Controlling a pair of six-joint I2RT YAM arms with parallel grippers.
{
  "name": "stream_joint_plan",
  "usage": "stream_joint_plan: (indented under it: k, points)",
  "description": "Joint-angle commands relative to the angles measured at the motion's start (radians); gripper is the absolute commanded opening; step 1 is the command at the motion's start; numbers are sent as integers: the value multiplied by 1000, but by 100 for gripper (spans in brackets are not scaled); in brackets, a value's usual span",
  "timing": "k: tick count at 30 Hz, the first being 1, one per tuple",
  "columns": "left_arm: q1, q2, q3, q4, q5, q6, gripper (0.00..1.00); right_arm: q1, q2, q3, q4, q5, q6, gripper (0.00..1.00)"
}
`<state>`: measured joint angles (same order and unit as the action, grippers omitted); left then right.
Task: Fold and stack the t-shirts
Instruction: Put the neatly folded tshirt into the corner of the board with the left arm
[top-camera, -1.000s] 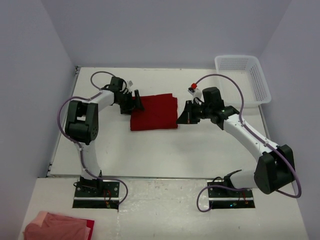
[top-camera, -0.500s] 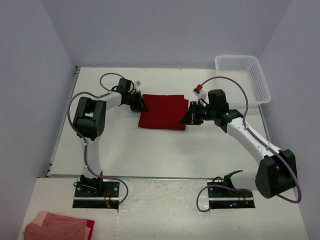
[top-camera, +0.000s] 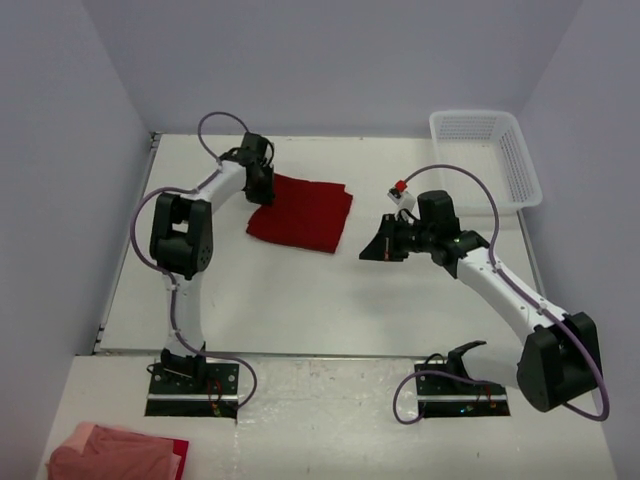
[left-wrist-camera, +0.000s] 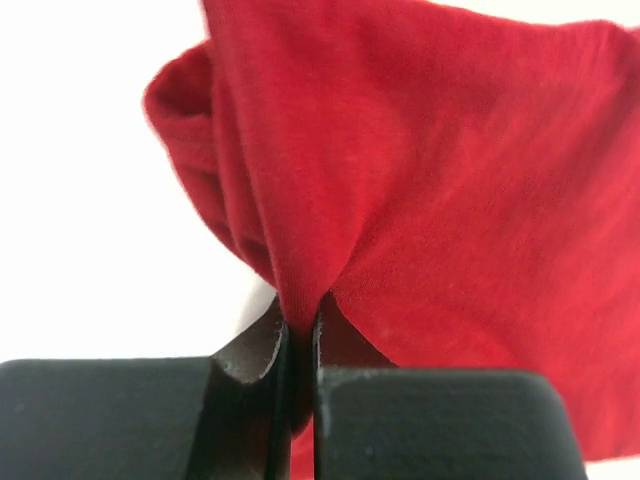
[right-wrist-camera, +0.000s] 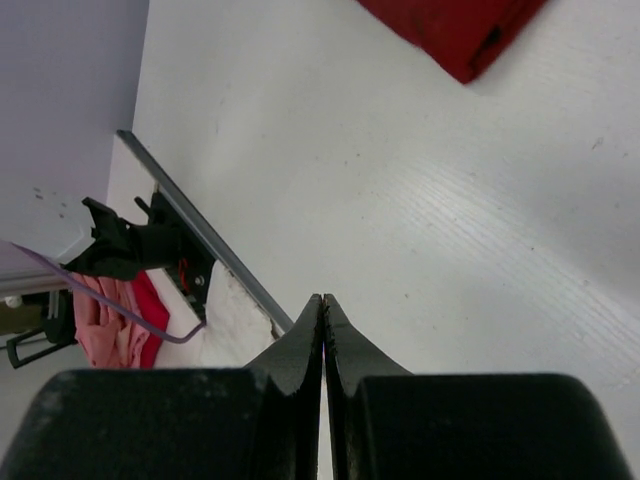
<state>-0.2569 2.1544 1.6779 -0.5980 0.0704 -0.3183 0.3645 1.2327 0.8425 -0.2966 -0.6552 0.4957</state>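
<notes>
The left end effector (left-wrist-camera: 300, 318) is pinching the middle of the left edge of the red t-shirt (top-camera: 305, 213). The right end effector (top-camera: 370, 251) is hanging closed and empty nearby. The t-shirt is lying on a white tabletop (top-camera: 330, 295) between pale walls (top-camera: 330, 60).

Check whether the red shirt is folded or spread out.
Folded. The red shirt lies as a compact layered rectangle; the left pincer is shut on its bunched edge.

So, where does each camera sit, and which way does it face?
Top external: above, behind the robot, facing down on the table; left arm and right arm show.
Left wrist: faces along its shut left hand at the pinched red t-shirt.
Right wrist: faces past its shut, empty right hand onto the table.
Shared: all three show the t-shirt.
</notes>
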Motion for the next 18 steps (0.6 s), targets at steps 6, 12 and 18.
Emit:
stream_joint_plan:
  k: [6, 12, 18]
  points:
    - [159, 108, 275, -151, -362, 283, 0, 103, -136, -6, -75, 75, 20, 0]
    - [254, 194, 368, -138, -469, 354, 0, 133, -233, -26, -140, 97, 23, 0]
    - [314, 243, 424, -45, -543, 373, 0, 139, -251, -25, -171, 71, 3, 0]
